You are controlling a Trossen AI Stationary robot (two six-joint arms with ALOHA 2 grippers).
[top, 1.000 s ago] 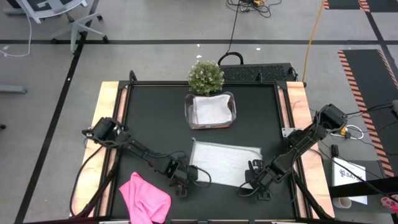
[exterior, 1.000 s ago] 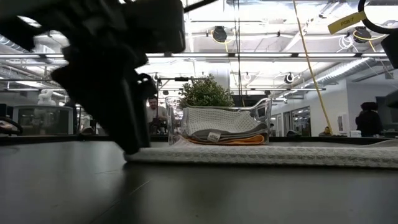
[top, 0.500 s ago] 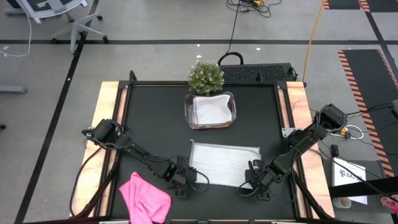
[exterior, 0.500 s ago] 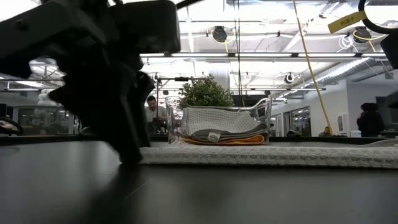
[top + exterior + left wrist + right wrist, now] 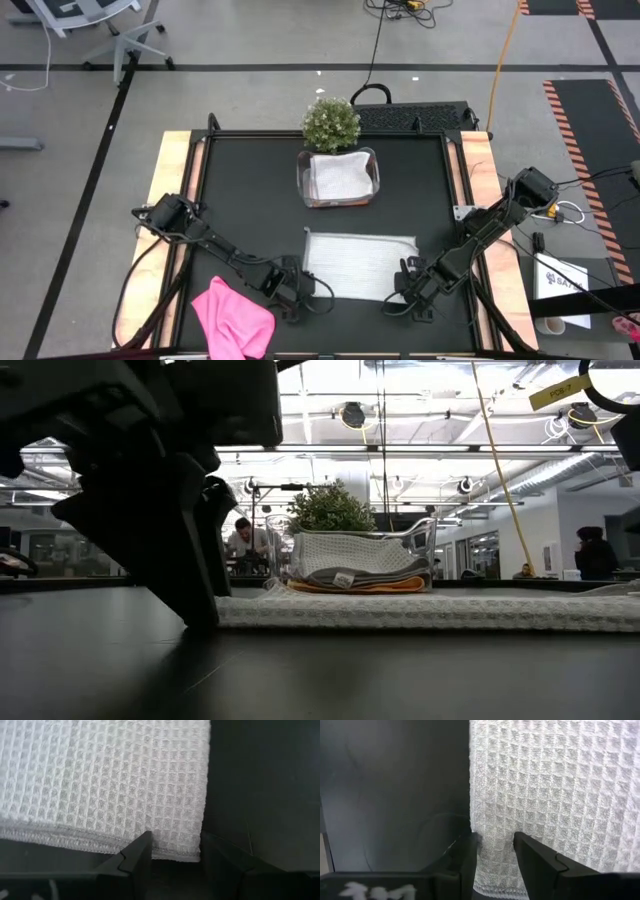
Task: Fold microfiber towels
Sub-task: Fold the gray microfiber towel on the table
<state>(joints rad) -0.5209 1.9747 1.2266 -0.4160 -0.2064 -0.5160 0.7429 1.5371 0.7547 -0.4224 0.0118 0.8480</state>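
The grey towel (image 5: 360, 264) still lies in about the same place on the counter (image 5: 240, 190). Left gripper (image 5: 172, 851) and right gripper (image 5: 495, 851), fingers parted, straddle its 7 and 5 o'clock corners; neither has clamped, I judge.

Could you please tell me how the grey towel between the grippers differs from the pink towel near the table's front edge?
The grey towel lies flat as a neat rectangle; the pink towel sits crumpled. The left gripper and right gripper each straddle a near corner of the grey one, while the pink one lies untouched. Both rest on the black table.

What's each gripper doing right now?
Left gripper: open, fingers either side of a near corner of the grey towel.
Right gripper: open, astride the towel's other near corner.
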